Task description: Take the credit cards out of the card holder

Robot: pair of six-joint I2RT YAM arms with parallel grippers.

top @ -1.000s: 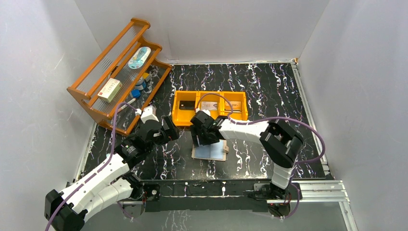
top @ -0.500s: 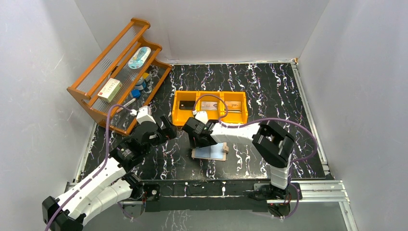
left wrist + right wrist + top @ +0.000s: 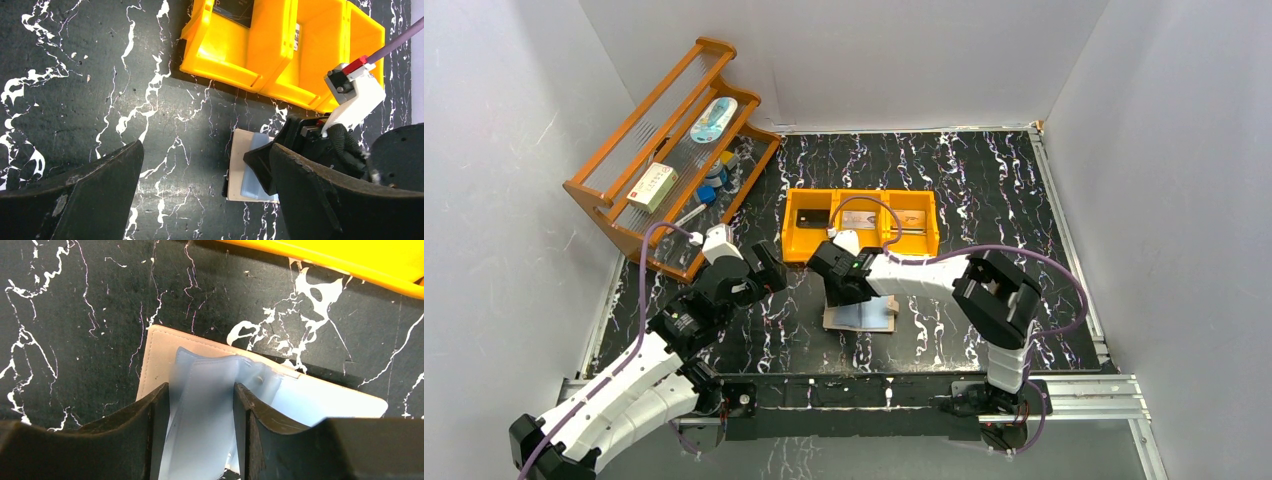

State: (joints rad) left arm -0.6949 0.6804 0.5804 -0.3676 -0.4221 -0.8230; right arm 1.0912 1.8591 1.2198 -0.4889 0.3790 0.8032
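The beige card holder (image 3: 865,319) lies open on the black marbled table, just in front of the orange tray. Its shiny blue sleeve panels (image 3: 202,405) face up, and one stands bulged between my right fingers. My right gripper (image 3: 849,292) is down on the holder's left half, and in its wrist view the right gripper (image 3: 200,390) has both fingers against the raised sleeve. I cannot make out any credit card in the sleeves. My left gripper (image 3: 769,272) hovers to the left of the holder. In its own view the left gripper (image 3: 206,147) is wide open and holds nothing, with the holder (image 3: 239,165) beside its right finger.
The orange three-compartment tray (image 3: 860,193) stands behind the holder, with a dark card (image 3: 812,217) in its left compartment and a pale one (image 3: 861,220) in the middle. A wooden rack (image 3: 594,188) with small items leans at the back left. White walls enclose the table.
My right gripper stayed over the holder and its jaws narrowed onto the sleeve. The left arm drew back a little to the left, still open.
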